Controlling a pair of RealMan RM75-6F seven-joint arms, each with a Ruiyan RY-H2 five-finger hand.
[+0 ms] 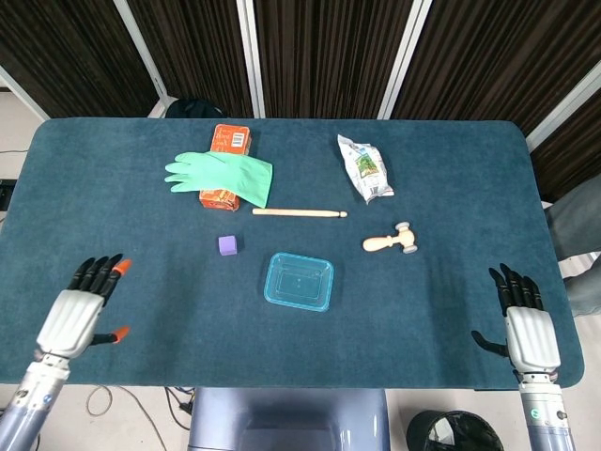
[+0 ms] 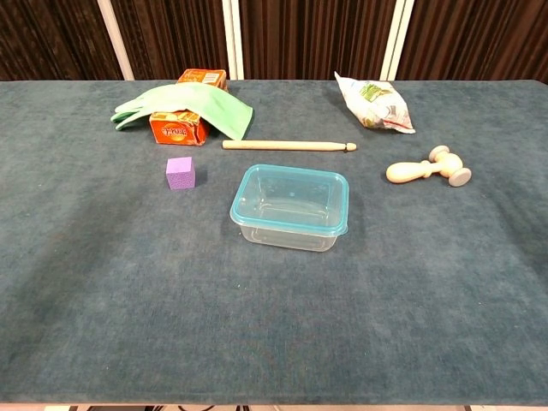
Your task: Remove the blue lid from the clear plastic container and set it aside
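Observation:
The clear plastic container [image 1: 299, 282] [image 2: 291, 207] stands near the middle of the blue table, with its blue lid [image 2: 293, 198] seated on top. My left hand [image 1: 83, 306] hovers open at the front left edge of the table, fingers spread, far from the container. At the front right edge my right hand [image 1: 522, 315] is also open and holds nothing. Neither hand appears in the chest view.
A purple cube [image 1: 227, 245] lies left of the container. Behind it are a wooden stick [image 1: 299, 213], a green glove [image 1: 222, 175] draped over an orange box [image 1: 225, 150], a snack bag [image 1: 364, 167] and a small wooden mallet [image 1: 392, 241].

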